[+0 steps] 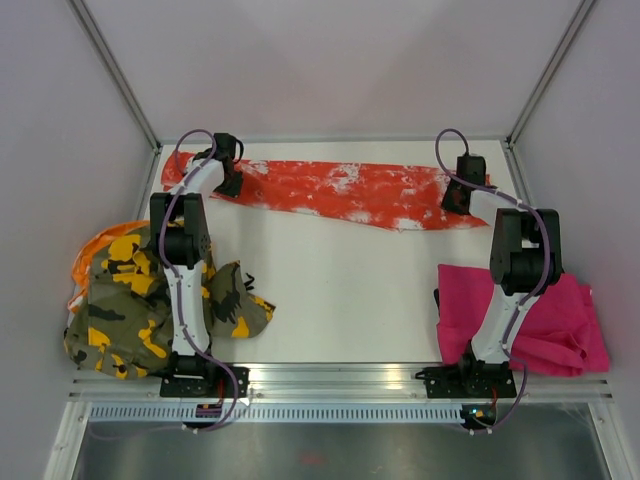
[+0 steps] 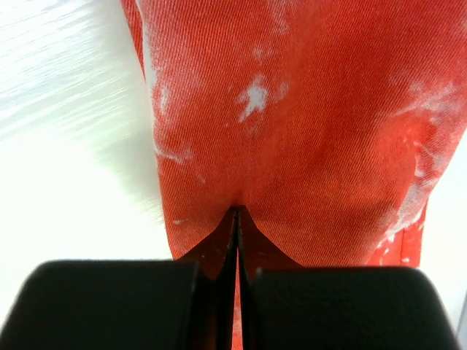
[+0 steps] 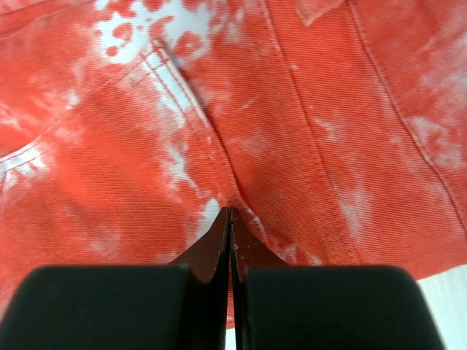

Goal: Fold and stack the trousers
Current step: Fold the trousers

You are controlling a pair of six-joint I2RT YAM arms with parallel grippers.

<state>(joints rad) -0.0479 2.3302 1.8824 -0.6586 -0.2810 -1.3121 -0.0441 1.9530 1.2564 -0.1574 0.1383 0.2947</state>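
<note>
The orange-red trousers [image 1: 340,192] with white splatter lie stretched in a long strip across the far side of the table. My left gripper [image 1: 230,183] is shut on their left end, the cloth [image 2: 306,131] pinched between its fingertips. My right gripper [image 1: 456,198] is shut on their right end, where seams and a pocket edge [image 3: 175,80] show. A camouflage pair [image 1: 130,300] lies crumpled at the near left. A magenta pink pair [image 1: 545,320] lies bunched at the near right.
White table [image 1: 350,290] with bare surface in the middle between the arms. Grey walls and metal frame posts [image 1: 115,80] close in the sides and back. An orange cloth edge [image 1: 95,245] shows under the camouflage pile.
</note>
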